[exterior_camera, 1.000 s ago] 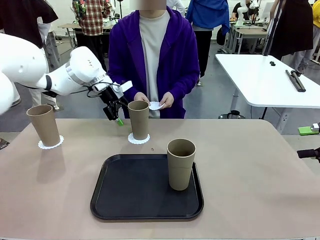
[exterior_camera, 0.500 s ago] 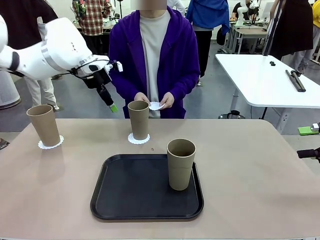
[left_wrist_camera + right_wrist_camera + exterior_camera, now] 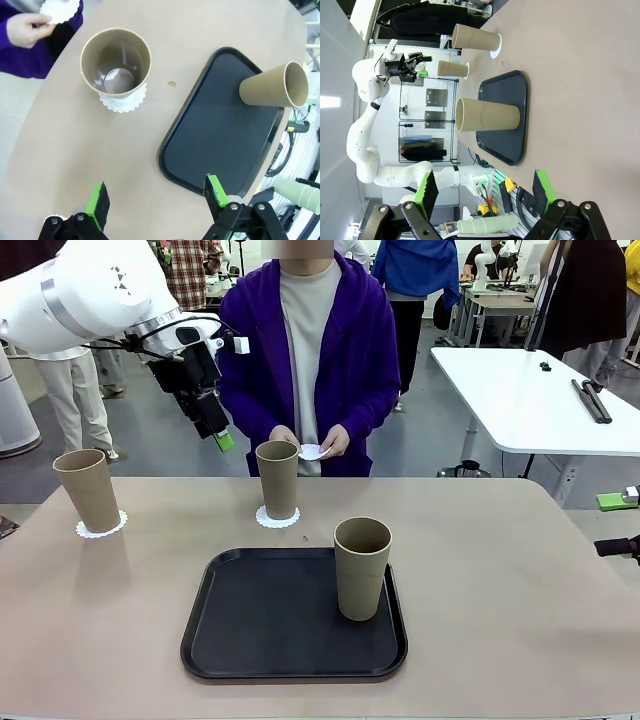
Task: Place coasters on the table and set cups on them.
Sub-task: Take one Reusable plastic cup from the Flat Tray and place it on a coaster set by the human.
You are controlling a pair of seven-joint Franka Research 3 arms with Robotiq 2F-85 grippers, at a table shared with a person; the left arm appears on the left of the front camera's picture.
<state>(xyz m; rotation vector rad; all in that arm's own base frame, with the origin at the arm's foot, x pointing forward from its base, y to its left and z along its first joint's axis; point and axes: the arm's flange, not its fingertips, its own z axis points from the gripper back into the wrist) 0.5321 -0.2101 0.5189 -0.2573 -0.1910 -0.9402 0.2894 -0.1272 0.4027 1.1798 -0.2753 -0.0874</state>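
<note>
Three tan cups stand on the beige table (image 3: 500, 630). The left cup (image 3: 90, 490) is on a white coaster (image 3: 101, 529). The middle cup (image 3: 278, 480) (image 3: 116, 62) is on another coaster (image 3: 277, 519) (image 3: 123, 103). The third cup (image 3: 361, 568) (image 3: 274, 91) (image 3: 487, 121) stands on the black tray (image 3: 280, 625) (image 3: 220, 130) (image 3: 506, 100). Behind the middle cup, a person's hands hold a further coaster (image 3: 312, 451) (image 3: 60, 10). My left gripper (image 3: 218, 432) (image 3: 156, 197) hangs open and empty, high above the table, left of the middle cup. My right gripper (image 3: 484, 187) is open and empty, off to the table's right.
A white table (image 3: 540, 400) stands behind on the right, with other people farther back. The person in purple (image 3: 310, 350) stands at the far edge. A green item (image 3: 615, 501) sits off the table's right end.
My left gripper has risen from beside the middle cup, up and slightly left. The cups, the coasters and the person's hands have stayed put.
</note>
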